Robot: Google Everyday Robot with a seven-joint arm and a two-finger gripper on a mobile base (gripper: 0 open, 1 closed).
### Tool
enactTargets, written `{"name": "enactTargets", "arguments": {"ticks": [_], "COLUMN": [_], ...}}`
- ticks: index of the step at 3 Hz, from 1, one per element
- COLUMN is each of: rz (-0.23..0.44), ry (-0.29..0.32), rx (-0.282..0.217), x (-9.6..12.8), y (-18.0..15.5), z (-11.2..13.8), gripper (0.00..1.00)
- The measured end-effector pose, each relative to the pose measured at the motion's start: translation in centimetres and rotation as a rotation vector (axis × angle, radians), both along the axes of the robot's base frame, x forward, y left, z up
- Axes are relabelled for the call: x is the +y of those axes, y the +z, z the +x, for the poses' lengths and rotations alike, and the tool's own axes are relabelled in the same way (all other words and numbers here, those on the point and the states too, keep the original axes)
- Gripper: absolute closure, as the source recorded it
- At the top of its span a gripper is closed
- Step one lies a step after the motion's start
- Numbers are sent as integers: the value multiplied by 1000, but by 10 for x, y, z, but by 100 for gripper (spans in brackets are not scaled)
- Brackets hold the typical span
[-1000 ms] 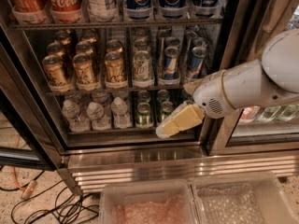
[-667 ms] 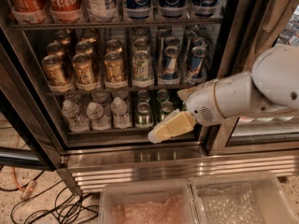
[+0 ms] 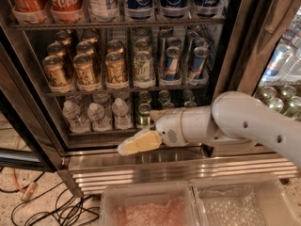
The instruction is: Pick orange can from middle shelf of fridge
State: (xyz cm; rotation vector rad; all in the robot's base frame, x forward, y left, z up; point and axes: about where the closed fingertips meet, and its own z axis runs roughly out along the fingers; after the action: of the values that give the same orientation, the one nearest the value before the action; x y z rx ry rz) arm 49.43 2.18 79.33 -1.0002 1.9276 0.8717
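The orange cans [image 3: 84, 69] stand in three rows at the left of the middle shelf [image 3: 94, 90] of the fridge [image 3: 178, 169], whose door is open. A green-white can [image 3: 143, 68] and slim blue-silver cans [image 3: 171, 63] stand to their right. My gripper [image 3: 127, 147], cream-coloured on a white arm, points left, low in front of the fridge. It is below the middle shelf, at the height of the bottom ledge, under the water bottles [image 3: 96, 116]. It is apart from the orange cans and holds nothing that I can see.
Cola and Pepsi cans [image 3: 66, 1] fill the rack above. Small green cans [image 3: 143, 114] stand beside the water bottles. Two clear plastic bins [image 3: 150, 206] lie below the ribbed steel base. Cables [image 3: 28, 192] lie on the floor at left. A second cooler [image 3: 282, 98] stands at right.
My arm has swung left and downward. The gripper has dropped from in front of the bottom rack to the fridge's bottom ledge. The cans have not moved.
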Motion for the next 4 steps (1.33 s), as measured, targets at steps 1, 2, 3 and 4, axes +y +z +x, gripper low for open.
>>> {"name": "enactTargets", "arguments": {"ticks": [1,2,3,4], "rz": [101,173,217,174], "ry": [41,104,159,147], "rx": [-7,-57,-129,-207], "x": [52,102,143,168], "y": [-15,-11,6,16], "z": [9,21,31,38], "gripper": [0,0,0,0]}}
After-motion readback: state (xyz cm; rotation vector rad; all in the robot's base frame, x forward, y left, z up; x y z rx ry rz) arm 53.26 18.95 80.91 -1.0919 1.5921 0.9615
